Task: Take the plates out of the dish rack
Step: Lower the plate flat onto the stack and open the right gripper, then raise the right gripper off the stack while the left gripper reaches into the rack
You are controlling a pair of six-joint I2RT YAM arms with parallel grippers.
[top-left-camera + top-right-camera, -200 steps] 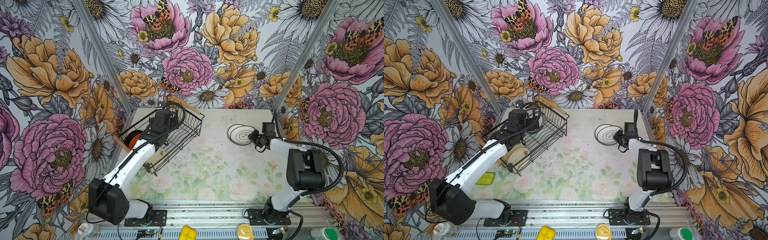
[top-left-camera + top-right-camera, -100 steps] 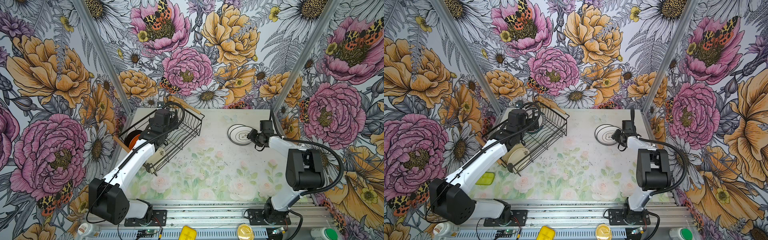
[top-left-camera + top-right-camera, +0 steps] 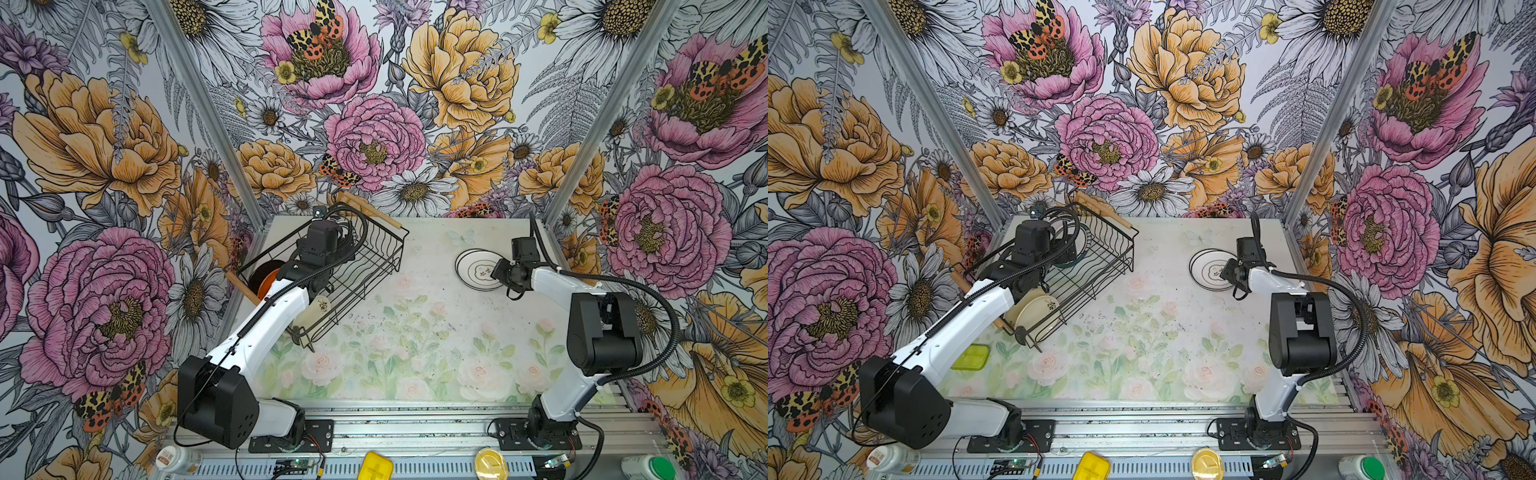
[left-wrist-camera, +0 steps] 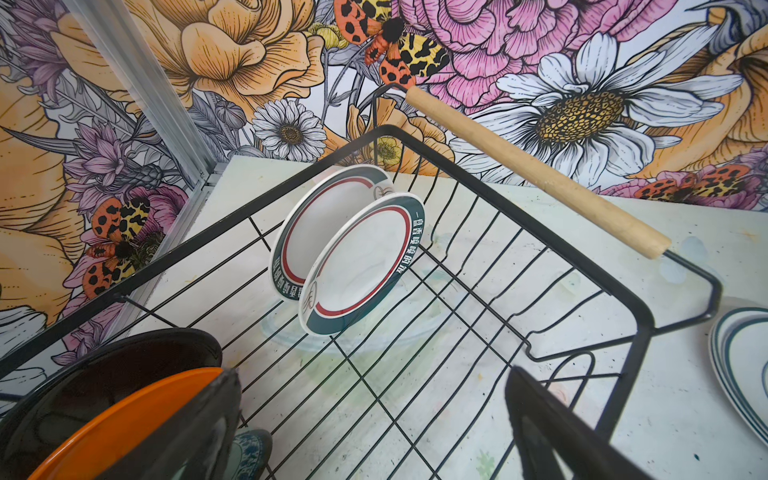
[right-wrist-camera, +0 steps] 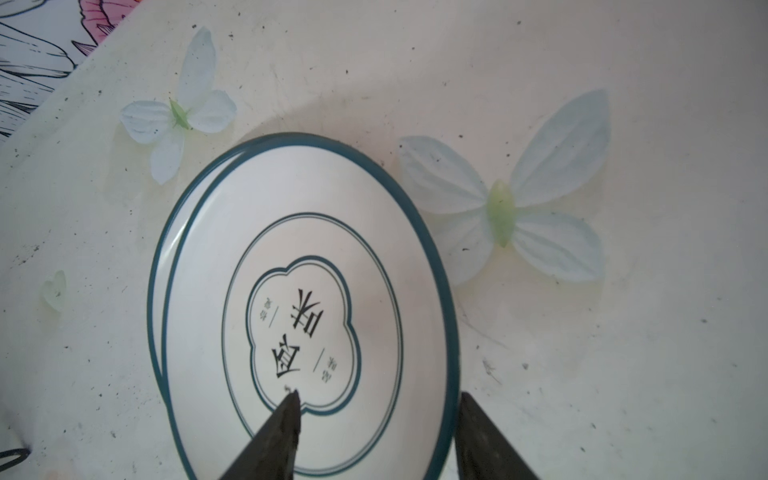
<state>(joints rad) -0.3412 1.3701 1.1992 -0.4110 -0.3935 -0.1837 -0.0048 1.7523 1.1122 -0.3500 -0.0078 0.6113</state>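
R gripper (image 5: 379, 395), jaws apart, straddled rim of top white teal-rimmed round plate (image 5: 291, 232), stacked flat nr tabletop's far right corner. L gripper (image 4: 372, 374), jaws wide apart, hung over black wire dish rack (image 4: 636, 361) at far left corner, beside upright orange plate (image 4: 124, 424).

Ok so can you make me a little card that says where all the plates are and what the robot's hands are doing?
Unloaded: stack of white plates, at least two, lying flat
Dish rack: two banded plates standing upright, a black plate, an orange plate, cream plates
Right gripper: open, one finger over the top plate, the other outside its rim
Left gripper: open, empty, over the rack
Job: not finished
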